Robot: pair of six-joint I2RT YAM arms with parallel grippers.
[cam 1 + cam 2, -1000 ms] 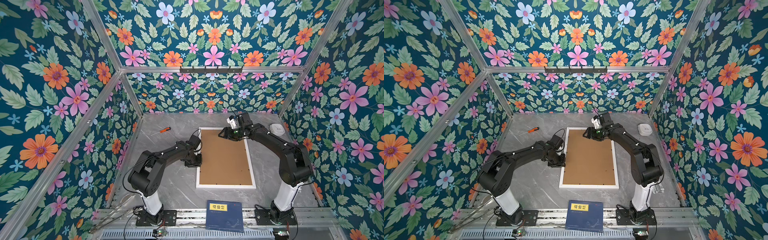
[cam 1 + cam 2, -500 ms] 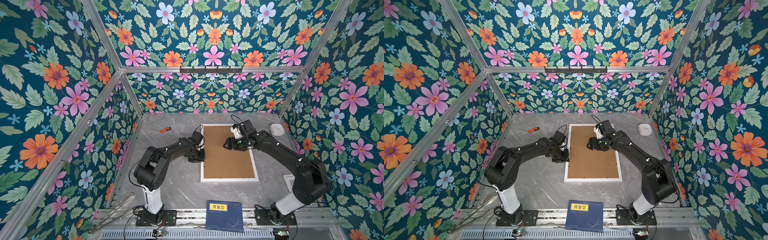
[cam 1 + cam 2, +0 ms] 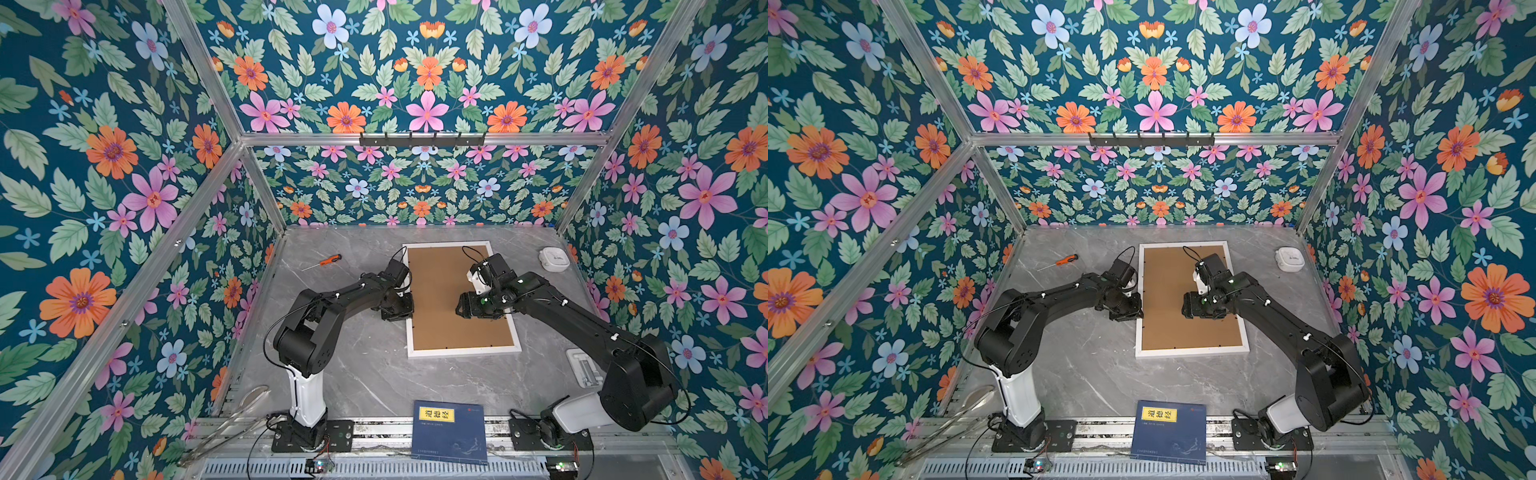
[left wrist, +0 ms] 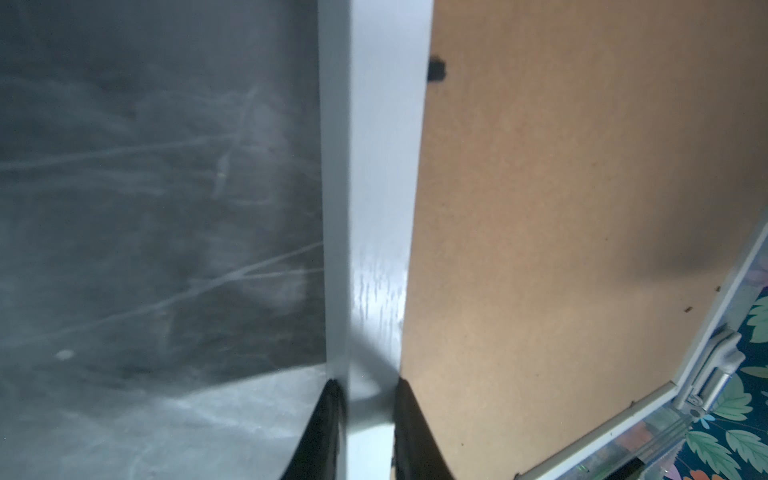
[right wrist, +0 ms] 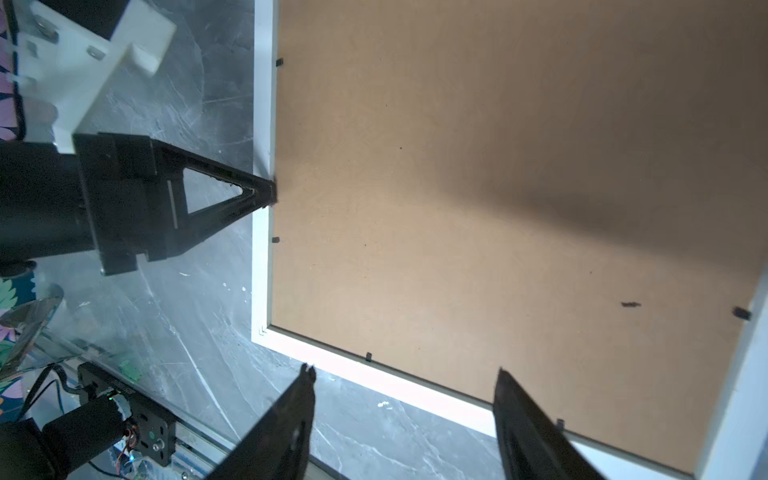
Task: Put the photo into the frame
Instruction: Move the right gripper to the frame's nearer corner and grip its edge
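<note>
Grip on frame rail by low left pincer — right pincer hovers agape

Floral booth from above
I see teal flowered wallpaper on every wall, aluminium struts at the seams, a black hook rail, grey marble tabletop.

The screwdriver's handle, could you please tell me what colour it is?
Orange; the screwdriver's handle shows best in a top view.

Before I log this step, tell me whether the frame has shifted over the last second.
Yes. The frame has slid toward the back wall, away from the blue book, which stayed put; the gap between them is wider.
</note>
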